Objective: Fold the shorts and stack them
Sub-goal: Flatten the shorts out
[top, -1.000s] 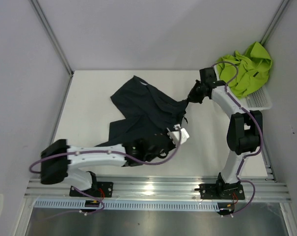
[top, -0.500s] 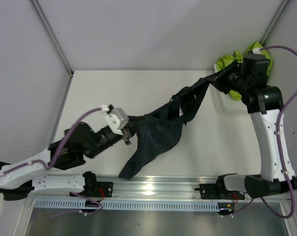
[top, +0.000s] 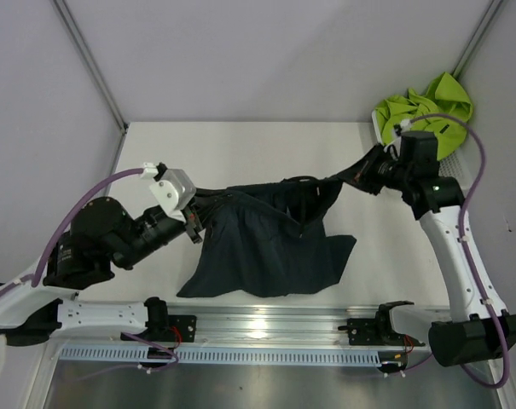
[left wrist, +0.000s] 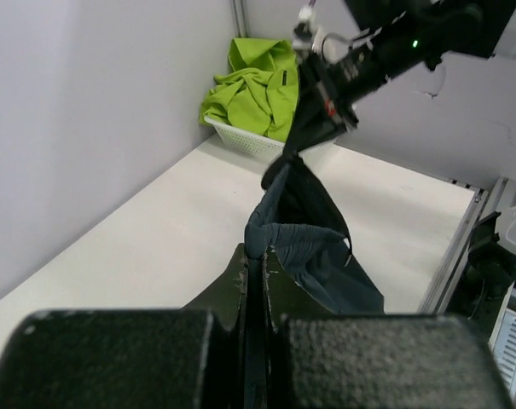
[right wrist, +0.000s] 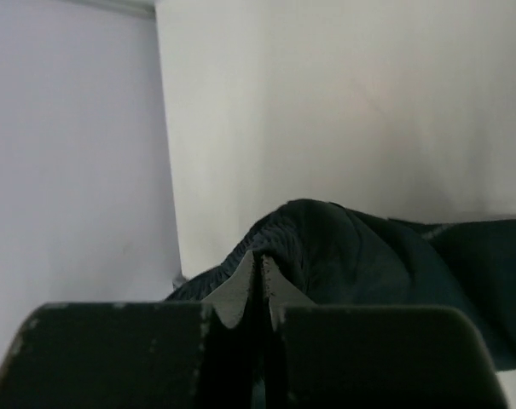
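The left arm reaches in high from the left, its left hand (top: 192, 223) pressed together on one end of the dark shorts (top: 266, 247). The right arm stands tall with a bent elbow, and its right hand (top: 361, 173) pinches the other end. The cloth hangs stretched between them, and its hem seems to touch the surface (top: 240, 153). The green shorts (top: 428, 102) fill the basket (left wrist: 251, 143), which is mostly hidden.
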Tool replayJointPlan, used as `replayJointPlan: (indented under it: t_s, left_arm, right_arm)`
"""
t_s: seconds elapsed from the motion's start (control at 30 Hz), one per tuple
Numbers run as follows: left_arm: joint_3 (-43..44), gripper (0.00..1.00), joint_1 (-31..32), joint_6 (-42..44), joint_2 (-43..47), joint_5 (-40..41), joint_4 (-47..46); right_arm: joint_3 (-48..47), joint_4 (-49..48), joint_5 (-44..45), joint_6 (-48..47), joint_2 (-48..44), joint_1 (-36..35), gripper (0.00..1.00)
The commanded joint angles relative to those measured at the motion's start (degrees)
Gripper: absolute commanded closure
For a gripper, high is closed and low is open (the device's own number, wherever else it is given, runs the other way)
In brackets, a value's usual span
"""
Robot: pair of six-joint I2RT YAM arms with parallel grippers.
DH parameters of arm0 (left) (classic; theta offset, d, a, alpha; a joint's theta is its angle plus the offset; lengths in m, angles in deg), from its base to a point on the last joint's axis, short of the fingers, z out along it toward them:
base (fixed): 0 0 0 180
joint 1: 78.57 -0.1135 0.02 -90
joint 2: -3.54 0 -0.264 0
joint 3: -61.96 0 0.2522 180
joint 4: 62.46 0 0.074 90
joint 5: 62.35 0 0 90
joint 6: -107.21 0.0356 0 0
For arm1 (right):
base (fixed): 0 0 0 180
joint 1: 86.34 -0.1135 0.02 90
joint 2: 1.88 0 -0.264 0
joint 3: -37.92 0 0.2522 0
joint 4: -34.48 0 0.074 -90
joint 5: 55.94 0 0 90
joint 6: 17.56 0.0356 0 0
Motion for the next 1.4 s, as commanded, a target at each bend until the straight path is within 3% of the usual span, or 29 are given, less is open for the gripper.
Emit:
replayJointPlan:
  t_s: [0.0,0.27,0.4,0.47,0.5,0.6,0.7,1.0,1.23,1.37]
  left_arm:
    - [7.85,1.0,0.36,2.2,-0.47,0.67,0.53]
    - [5.58,1.0,0.36,3.88,-6.19,-17.51,6.32]
    - [2.42,1.0,0.36,2.47,-7.42,-20.96,7.74]
    - [1.1,1.0,0.36,2.03,-7.25,-21.14,8.01]
    - [1.01,1.0,0.36,2.03,-6.99,-20.79,8.18]
    - [2.32,1.0,0.36,2.2,-6.63,-20.79,9.41]
    - [3.9,1.0,0.36,2.55,-6.81,-19.91,11.17]
    - [3.21,1.0,0.36,3.52,-5.84,-20.26,13.19]
    - [3.12,1.0,0.36,3.52,-6.46,-18.95,13.89]
    - [3.64,1.0,-0.68,2.47,-7.6,-11.85,13.63]
  right_arm:
    - [10.72,-11.32,-4.08,-4.83,-2.84,1.05,1.0]
    - [31.02,-23.28,-4.97,-7.21,-4.07,-4.49,1.0]
    - [37.88,-28.99,-5.49,-7.21,-3.02,-6.16,1.0]
    - [40.0,-32.68,-5.76,-7.12,-2.58,-6.34,0.96]
    - [41.67,-33.74,-5.84,-7.56,-2.58,-6.34,0.84]
    - [43.26,-37.08,-6.37,-9.13,-2.14,-6.34,0.63]
    - [45.28,-39.01,-6.19,-10.45,-2.93,-6.25,0.53]
    - [49.33,-46.49,-17.69,-10.02,-5.56,-6.34,0.5]
    - [50.47,-41.66,-18.58,-10.64,-13.38,-6.43,0.46]
    - [50.91,-37.54,-17.54,-11.16,-19.79,-6.95,0.41]
